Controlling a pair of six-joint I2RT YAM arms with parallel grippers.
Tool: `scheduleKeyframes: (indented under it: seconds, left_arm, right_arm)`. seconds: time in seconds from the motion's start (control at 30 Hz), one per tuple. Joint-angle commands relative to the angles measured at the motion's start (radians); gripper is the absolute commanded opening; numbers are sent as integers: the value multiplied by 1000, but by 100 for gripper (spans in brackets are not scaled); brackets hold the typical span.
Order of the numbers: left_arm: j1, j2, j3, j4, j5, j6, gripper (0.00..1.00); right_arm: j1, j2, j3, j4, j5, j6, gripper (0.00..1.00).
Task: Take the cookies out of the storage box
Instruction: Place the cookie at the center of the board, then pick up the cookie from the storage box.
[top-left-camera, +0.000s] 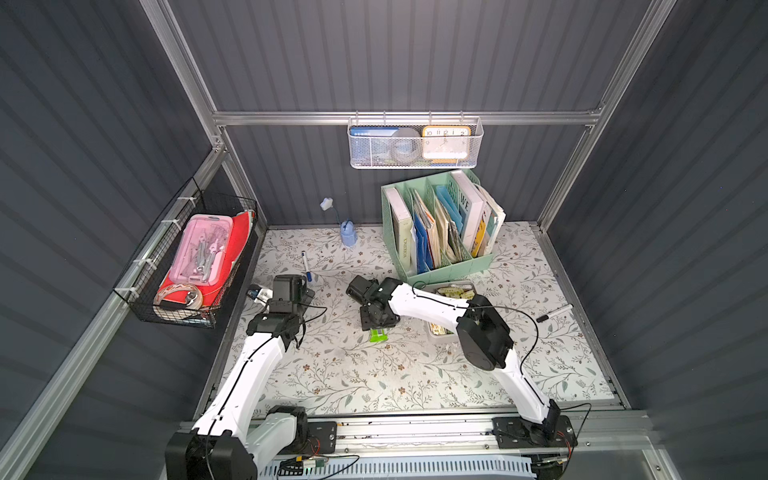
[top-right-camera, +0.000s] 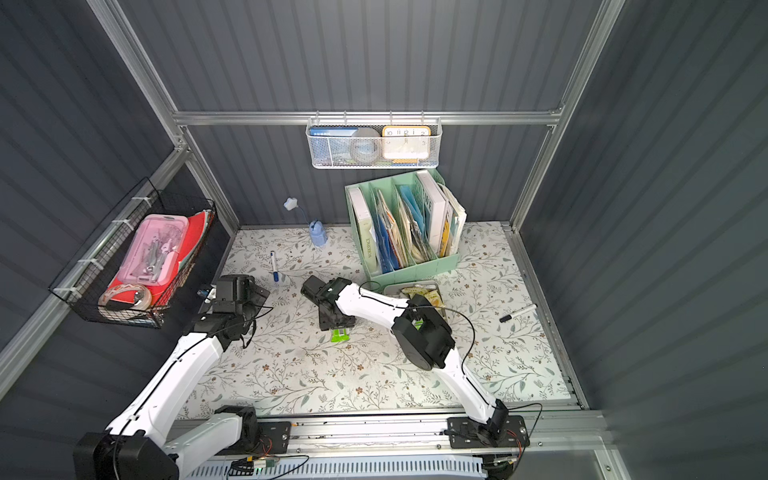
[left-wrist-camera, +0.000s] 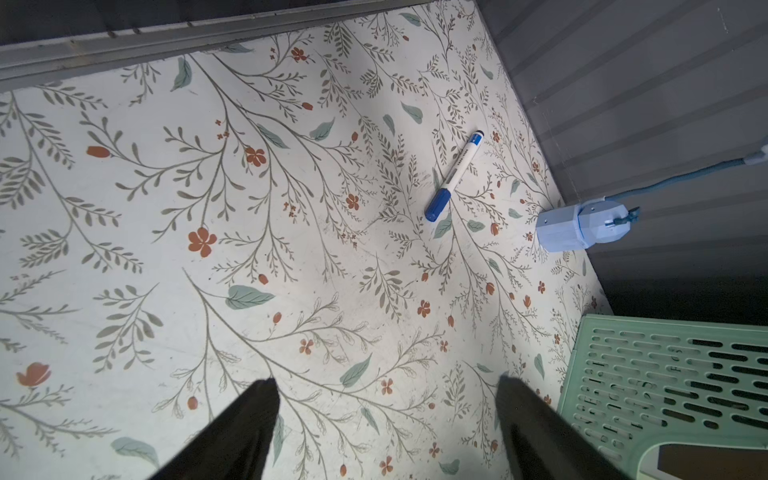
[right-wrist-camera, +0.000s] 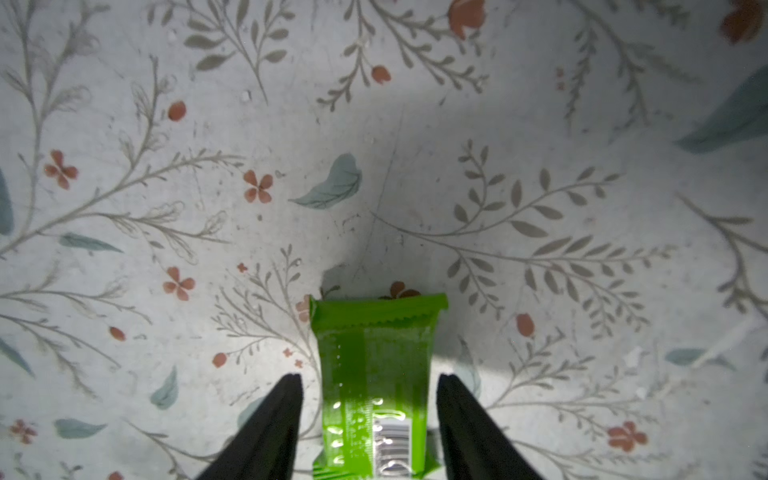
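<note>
One bright green cookie packet (right-wrist-camera: 374, 365) with a barcode lies flat on the floral table, left of the storage box, in both top views (top-left-camera: 378, 335) (top-right-camera: 340, 334). My right gripper (right-wrist-camera: 368, 376) points down over it and is open; the packet lies between the black fingers with a gap on each side. The storage box (top-left-camera: 435, 337) (top-right-camera: 390, 287) is a shallow light-grey tray, mostly hidden under my right arm. Pale yellow cookies (top-left-camera: 451, 291) (top-right-camera: 426, 296) show inside it. My left gripper (left-wrist-camera: 386, 378) (top-left-camera: 291, 286) is open over bare table at the left, holding nothing.
A mint-green file organiser (top-left-camera: 440, 232) (left-wrist-camera: 665, 374) stands just behind the box. A blue-capped pen (top-left-camera: 306, 266) (left-wrist-camera: 455, 176) and a small blue lamp base (top-left-camera: 348, 235) lie at the back left. A black marker (top-left-camera: 555, 312) lies right. A wire basket (top-left-camera: 195, 257) hangs on the left wall.
</note>
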Motion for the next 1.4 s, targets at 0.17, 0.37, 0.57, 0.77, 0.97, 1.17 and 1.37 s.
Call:
scheduleKeyframes:
  seconds: [0.17, 0.37, 0.57, 0.77, 0.97, 1.17, 1.37]
  left_arm:
    - [1, 25, 81, 13, 36, 91, 87]
    - [-87, 86, 140, 24, 40, 25, 84]
    - [-287, 184, 221, 43, 9, -37, 80]
    - [-560, 374, 362, 134, -15, 227, 72]
    - [-793, 612, 584, 36, -85, 527, 71]
    - [-843, 742, 678, 0, 15, 715, 71]
    - [-857, 868, 776, -68, 78, 839, 70]
  right_arm:
    - [-26, -227, -51, 33, 45, -15, 72]
    - [-96, -539, -380, 232, 84, -56, 71]
    - [-222, -754, -575, 226, 116, -34, 69]
    - [-354, -922, -729, 162, 137, 12, 68]
    - [-476, -1085, -881, 157, 161, 17, 68]
    - [-562, -1180, -942, 122, 156, 9, 69]
    - [-617, -1220, -954, 90, 145, -12, 69]
